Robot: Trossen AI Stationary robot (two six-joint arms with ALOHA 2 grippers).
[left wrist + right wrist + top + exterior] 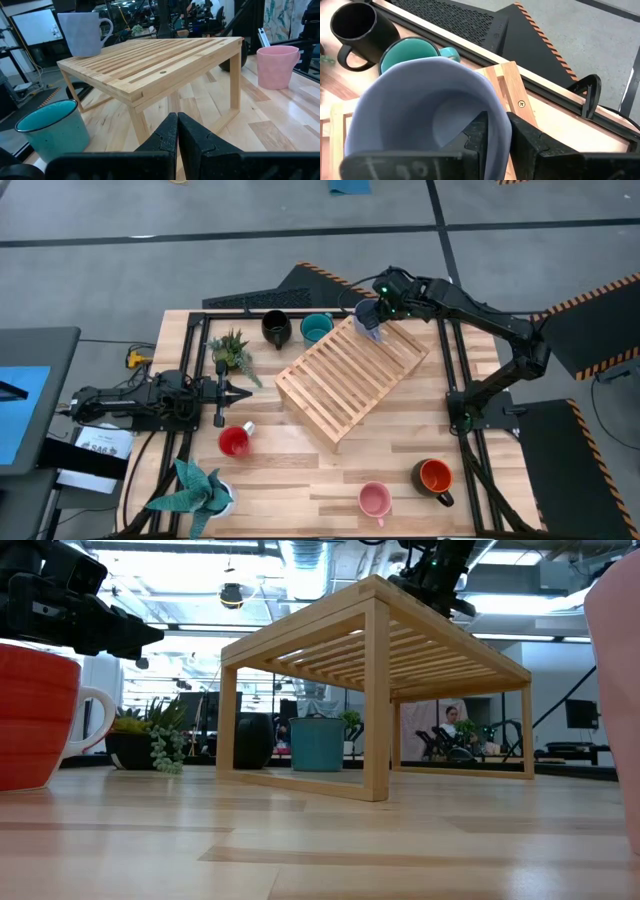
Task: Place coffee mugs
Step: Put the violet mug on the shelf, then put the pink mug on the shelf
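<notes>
My right tool point(495, 132) straddles the lavender-blue mug's point(420, 100) rim on the wooden rack point(345, 375), fingers slightly parted; whether it grips, I cannot tell. Left tool point(177, 140) clenched empty above the desk point(300, 470).

You have a pale slatted wooden rack point(350, 376) on a light wood-plank table point(300, 470) (smooth, faintly sheened). The lavender-blue mug point(427, 107) looks satin ceramic; the black mug point(357, 27) is glossy.
</notes>
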